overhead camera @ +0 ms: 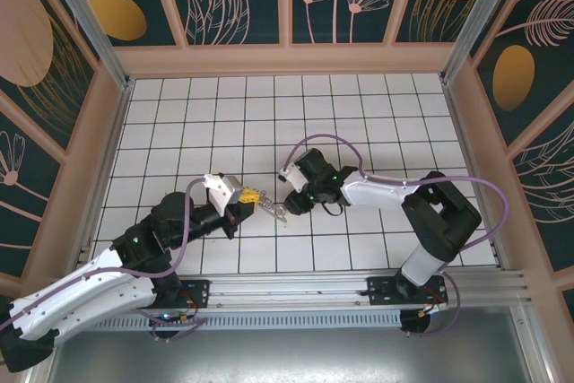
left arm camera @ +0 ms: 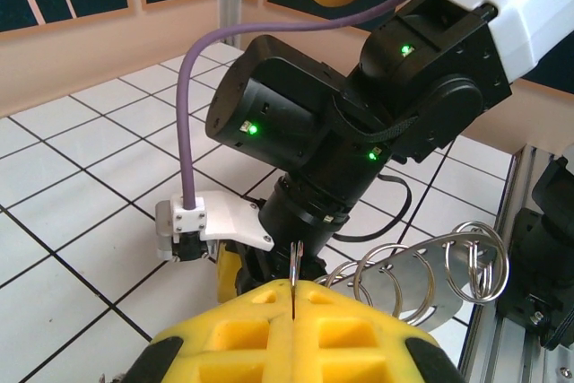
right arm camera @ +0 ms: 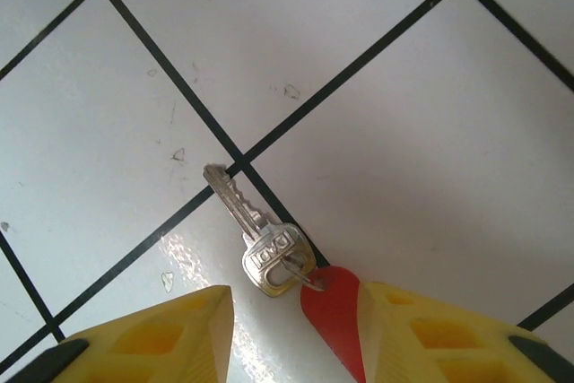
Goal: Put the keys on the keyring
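Note:
A silver key (right arm camera: 260, 244) lies flat on the white tiles, blade pointing up-left across a grout crossing. A small ring links its head to a red plastic tab (right arm camera: 334, 316). My right gripper (right arm camera: 296, 334) hangs just above it, open, with its yellow fingers (right arm camera: 170, 334) on either side; the red tab lies on the tiles, partly hidden beneath the right-hand one. My left gripper (left arm camera: 293, 302) is shut on a thin metal ring seen edge-on, part of the keyring (left arm camera: 430, 275), whose several wire loops and metal plate stick out to the right. From above, the keyring (overhead camera: 278, 213) hangs between left gripper (overhead camera: 254, 196) and right gripper (overhead camera: 291, 202).
The right arm's black wrist (left arm camera: 305, 132) with its purple cable stands close in front of the left gripper. Tan walls (overhead camera: 287, 60) enclose the tiled floor (overhead camera: 269, 114). An aluminium rail (overhead camera: 359, 289) runs along the near edge.

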Robot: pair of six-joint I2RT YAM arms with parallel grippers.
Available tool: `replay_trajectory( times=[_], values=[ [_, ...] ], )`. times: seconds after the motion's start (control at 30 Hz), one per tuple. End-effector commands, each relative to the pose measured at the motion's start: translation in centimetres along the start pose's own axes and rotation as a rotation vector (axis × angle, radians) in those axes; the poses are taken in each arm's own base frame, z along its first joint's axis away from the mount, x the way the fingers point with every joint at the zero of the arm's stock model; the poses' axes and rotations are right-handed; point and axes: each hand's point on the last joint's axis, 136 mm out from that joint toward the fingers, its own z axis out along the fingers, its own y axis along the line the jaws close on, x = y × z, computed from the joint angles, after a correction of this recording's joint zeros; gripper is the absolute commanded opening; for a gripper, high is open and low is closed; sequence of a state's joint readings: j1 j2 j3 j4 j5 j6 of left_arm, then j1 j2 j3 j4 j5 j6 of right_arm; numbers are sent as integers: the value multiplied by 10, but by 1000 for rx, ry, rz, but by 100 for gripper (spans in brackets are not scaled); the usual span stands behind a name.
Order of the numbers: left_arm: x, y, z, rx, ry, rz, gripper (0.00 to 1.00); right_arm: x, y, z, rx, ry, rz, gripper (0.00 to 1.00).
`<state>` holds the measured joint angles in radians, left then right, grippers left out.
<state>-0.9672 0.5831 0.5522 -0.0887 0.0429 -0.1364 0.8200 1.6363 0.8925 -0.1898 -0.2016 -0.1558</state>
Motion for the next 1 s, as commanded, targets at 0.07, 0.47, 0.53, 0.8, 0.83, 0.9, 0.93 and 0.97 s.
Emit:
replay_trajectory(
  times=[0.07,0.47,0.53,0.8,0.83,0.9,0.93,0.97],
  values=[
    [-11,-3,-2,12,-46,-6,0,-1,-1,-4,29,62,-118,49],
    [-15,-9,-9,52,-87,-33,0,0,-3,12,26,195,-236,51],
    [-17,-10,-10,56,-89,-28,0,1,-3,15,20,218,-243,51],
    [-22,-10,-12,54,-105,-13,0,8,-2,27,5,270,-254,48],
    [-21,-10,-11,53,-104,-14,0,10,-3,27,6,274,-254,47],
    [-20,-9,-10,51,-98,-14,0,11,-3,27,5,274,-255,43],
    [-20,-10,-9,53,-97,-12,0,11,-3,27,5,274,-255,41],
    [-19,-10,-9,53,-95,-12,0,12,-3,27,4,275,-256,39]
  ],
)
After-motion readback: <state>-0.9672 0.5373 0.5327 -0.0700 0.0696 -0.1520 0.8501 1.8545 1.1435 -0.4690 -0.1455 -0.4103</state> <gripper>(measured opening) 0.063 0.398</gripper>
